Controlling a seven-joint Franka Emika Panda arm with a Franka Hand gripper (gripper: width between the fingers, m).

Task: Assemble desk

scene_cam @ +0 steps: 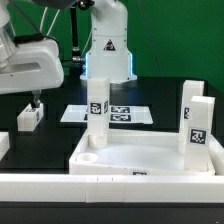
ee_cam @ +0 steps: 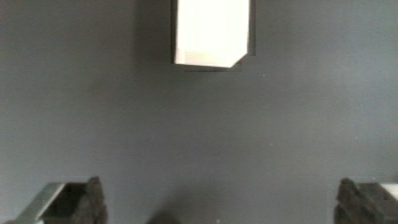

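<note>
The white desk tabletop [scene_cam: 150, 160] lies rim-up at the front centre. One tagged white leg [scene_cam: 97, 112] stands upright at its far corner on the exterior view's left. Another tagged leg [scene_cam: 198, 125] stands upright at the tabletop's side on the exterior view's right. A third leg [scene_cam: 27, 118] lies on the black table at the exterior view's left. My gripper [scene_cam: 36, 101] hangs just above it. In the wrist view the gripper [ee_cam: 222, 205] is open wide and empty, and the end of this lying leg [ee_cam: 210, 35] shows apart from the fingers [ee_cam: 75, 203].
The marker board [scene_cam: 125, 113] lies flat behind the tabletop, in front of the robot base [scene_cam: 108, 50]. White border rails run along the front [scene_cam: 100, 186] and at the exterior view's left [scene_cam: 3, 146]. A green wall stands behind.
</note>
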